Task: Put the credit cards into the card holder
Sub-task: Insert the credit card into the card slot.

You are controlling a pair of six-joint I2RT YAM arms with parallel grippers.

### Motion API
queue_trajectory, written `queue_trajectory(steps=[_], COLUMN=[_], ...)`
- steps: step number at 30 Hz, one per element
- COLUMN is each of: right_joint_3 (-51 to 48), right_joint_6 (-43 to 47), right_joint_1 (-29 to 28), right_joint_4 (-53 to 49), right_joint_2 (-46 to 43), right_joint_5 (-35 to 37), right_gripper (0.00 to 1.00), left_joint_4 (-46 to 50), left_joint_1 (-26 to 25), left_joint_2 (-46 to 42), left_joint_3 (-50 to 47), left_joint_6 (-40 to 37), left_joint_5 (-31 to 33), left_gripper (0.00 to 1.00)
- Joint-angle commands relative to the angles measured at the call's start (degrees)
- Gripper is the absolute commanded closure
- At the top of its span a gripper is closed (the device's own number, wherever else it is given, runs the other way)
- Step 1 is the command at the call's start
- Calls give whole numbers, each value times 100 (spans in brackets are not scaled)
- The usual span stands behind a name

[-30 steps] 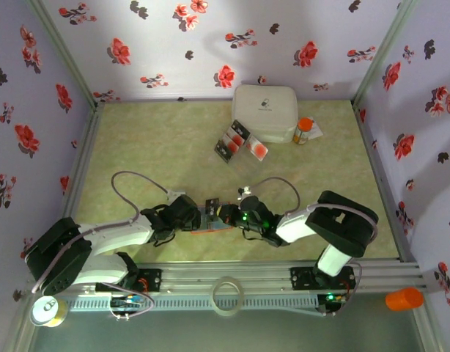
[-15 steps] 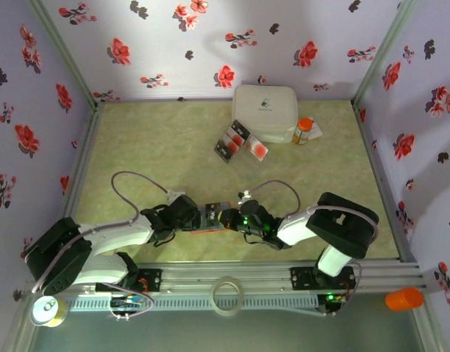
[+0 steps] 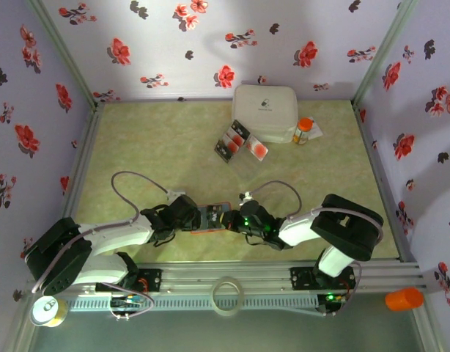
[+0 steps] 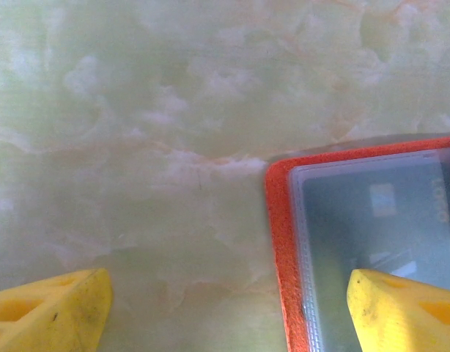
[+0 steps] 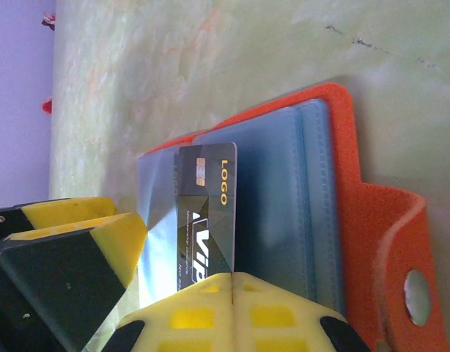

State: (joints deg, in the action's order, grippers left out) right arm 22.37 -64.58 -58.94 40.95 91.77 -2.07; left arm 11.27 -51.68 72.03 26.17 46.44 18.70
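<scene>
The left arm [image 3: 115,235] and right arm [image 3: 298,227] wear white shells over black joints. A thin grey cable [image 3: 127,173] loops from each wrist, green lights [image 3: 245,218] glow on the right one, and the jaws carry chunky yellow pads [image 4: 49,308].

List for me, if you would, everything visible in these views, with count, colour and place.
card holder: one, bright orange, lying open on the table between the grippers.
black card: one, gold lettering, over the holder's pockets.
credit cards: about three, black or white with red blotches, loose beside the box.
box: one, white, rounded, at the table's far side.
pill bottle: one, orange cap, beside the box.
ring: one, pale, on the near rail.
table: one, green marbled.
left gripper: one, yellow fingers, open, astride the holder's edge.
right gripper: one, yellow fingers, shut on the black card.
</scene>
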Motion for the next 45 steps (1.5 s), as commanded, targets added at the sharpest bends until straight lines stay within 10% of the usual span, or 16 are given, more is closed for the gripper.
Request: queue_trajectory(steps=[1, 45], right_joint_3=[142, 924], right_joint_6=[11, 347], right_joint_1=[-52, -9], right_joint_4=[-271, -1599], right_joint_2=[25, -58], right_joint_5=[67, -325], right_gripper=[100, 100], left_joint_4=[131, 86], left_joint_1=[26, 26], left_joint_2=[64, 66], left_joint_3=[-109, -121], left_joint_6=[168, 178], left_joint_5=[-49, -60], left_gripper=[15, 15])
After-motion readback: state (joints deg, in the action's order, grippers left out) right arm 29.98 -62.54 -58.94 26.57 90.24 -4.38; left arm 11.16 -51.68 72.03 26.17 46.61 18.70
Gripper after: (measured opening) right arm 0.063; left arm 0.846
